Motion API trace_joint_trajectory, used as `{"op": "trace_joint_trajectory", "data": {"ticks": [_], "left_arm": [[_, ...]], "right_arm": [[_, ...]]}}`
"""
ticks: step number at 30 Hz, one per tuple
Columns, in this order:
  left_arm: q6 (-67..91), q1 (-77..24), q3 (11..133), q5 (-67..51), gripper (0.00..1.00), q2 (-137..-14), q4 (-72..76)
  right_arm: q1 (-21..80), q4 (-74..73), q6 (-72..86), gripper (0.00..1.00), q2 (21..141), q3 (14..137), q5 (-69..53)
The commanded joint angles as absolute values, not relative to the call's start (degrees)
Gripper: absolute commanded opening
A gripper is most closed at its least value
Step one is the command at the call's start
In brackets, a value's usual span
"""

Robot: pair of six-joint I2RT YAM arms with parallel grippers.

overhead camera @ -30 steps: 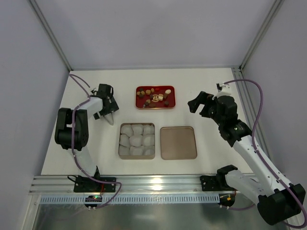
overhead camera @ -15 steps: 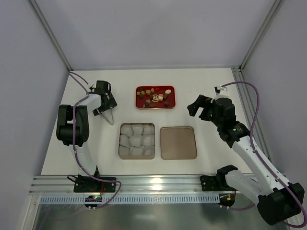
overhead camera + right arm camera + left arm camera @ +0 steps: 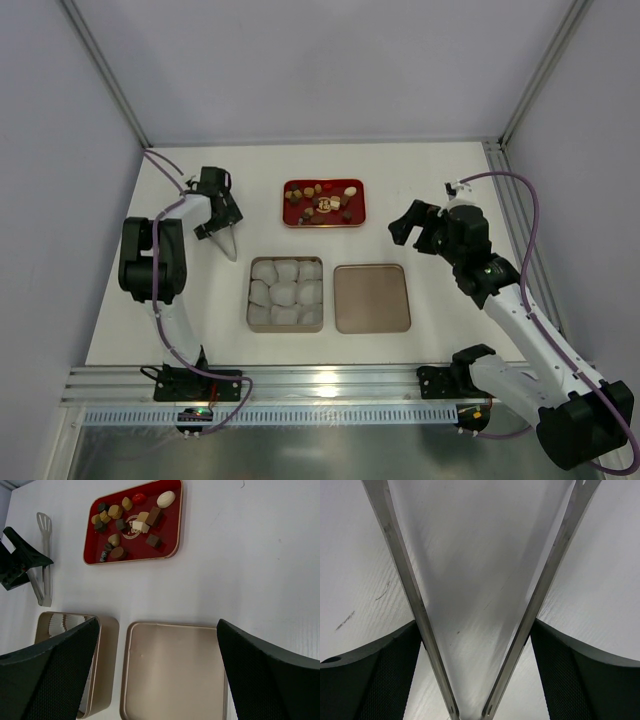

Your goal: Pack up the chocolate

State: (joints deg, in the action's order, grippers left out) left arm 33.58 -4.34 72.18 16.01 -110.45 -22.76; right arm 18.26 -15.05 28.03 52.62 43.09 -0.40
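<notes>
The chocolate (image 3: pixel 322 200), several small brown, tan and cream pieces, lies on a red tray (image 3: pixel 356 214) at the back centre; it also shows in the right wrist view (image 3: pixel 130 522). Metal tongs (image 3: pixel 229 244) lie left of the tray. My left gripper (image 3: pixel 217 213) is open and straddles them. In the left wrist view the tongs' two arms (image 3: pixel 405 570) form a V between my left gripper's (image 3: pixel 475 625) fingers, which rest against their outer sides. My right gripper (image 3: pixel 408 222) is open and empty, right of the tray, above the table.
A gold tin (image 3: pixel 248 300) filled with white paper cups (image 3: pixel 285 292) stands in front of the tray. Its lid (image 3: pixel 371 297) lies upside down just to its right, and shows below my right gripper (image 3: pixel 157 622) in the right wrist view (image 3: pixel 172 675).
My left gripper has shifted a little back and left along the tongs, whose joined end has stayed in place. My right gripper has moved slightly lower.
</notes>
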Motion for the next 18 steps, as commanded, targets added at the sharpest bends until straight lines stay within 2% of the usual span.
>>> {"op": "trace_joint_trajectory", "data": {"ticks": [1, 18], "left_arm": [[35.5, -4.0, 70.0, 14.1, 0.87, -110.2, -24.0], [35.2, -4.2, 68.4, 13.1, 0.84, -109.6, -25.7]], "right_arm": [[18.1, -13.7, 28.6, 1.00, 52.4, 43.1, -1.5], [18.2, -14.0, 30.4, 1.00, 52.0, 41.7, -2.4]]}}
